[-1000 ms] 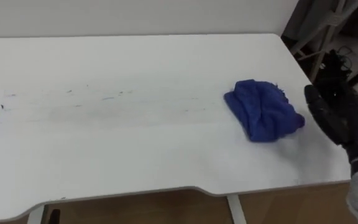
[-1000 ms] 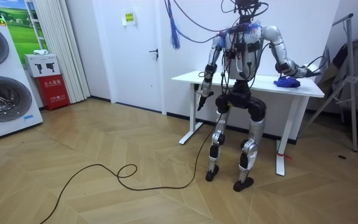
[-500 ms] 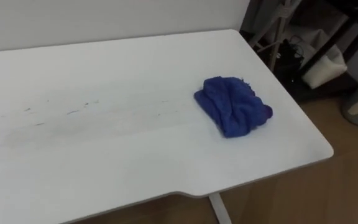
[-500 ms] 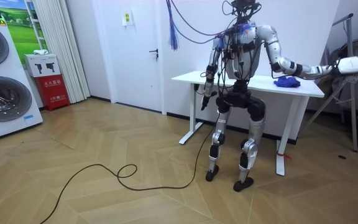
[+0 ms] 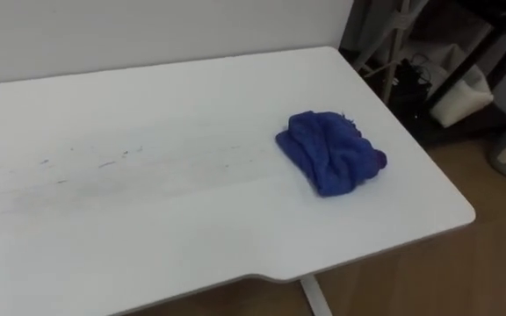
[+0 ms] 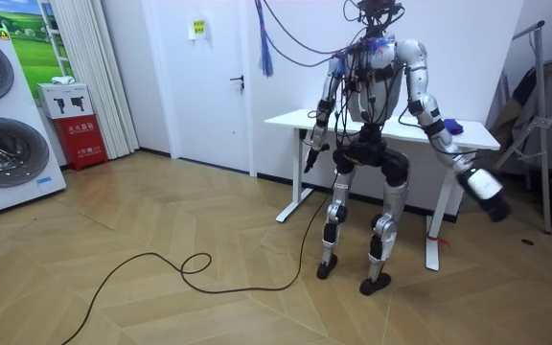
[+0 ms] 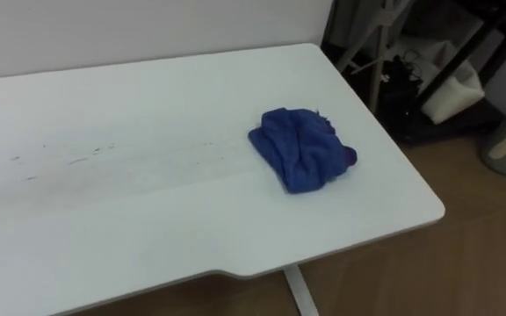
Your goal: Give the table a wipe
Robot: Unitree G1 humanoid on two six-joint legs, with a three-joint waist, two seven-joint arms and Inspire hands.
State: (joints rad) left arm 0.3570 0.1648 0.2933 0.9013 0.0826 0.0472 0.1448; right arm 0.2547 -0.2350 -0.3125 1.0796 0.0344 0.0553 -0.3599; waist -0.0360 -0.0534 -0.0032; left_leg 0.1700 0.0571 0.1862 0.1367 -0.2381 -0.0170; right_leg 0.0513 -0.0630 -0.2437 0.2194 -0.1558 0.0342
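Table (image 5: 148,237) with faint marks (image 5: 104,163), blue cloth (image 5: 330,161)

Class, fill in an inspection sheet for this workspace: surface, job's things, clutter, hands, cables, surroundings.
surface: white table, faint dark smears on its left part.
job's things: blue cloth, crumpled, near the table's right end, in neither hand.
clutter: nothing seen.
hands: right hand low beside the table's right end; left hand by its front edge; both off the table.
cables: nothing seen besides the robot's own.
surroundings: wood floor, washing machines, door, metal rack.
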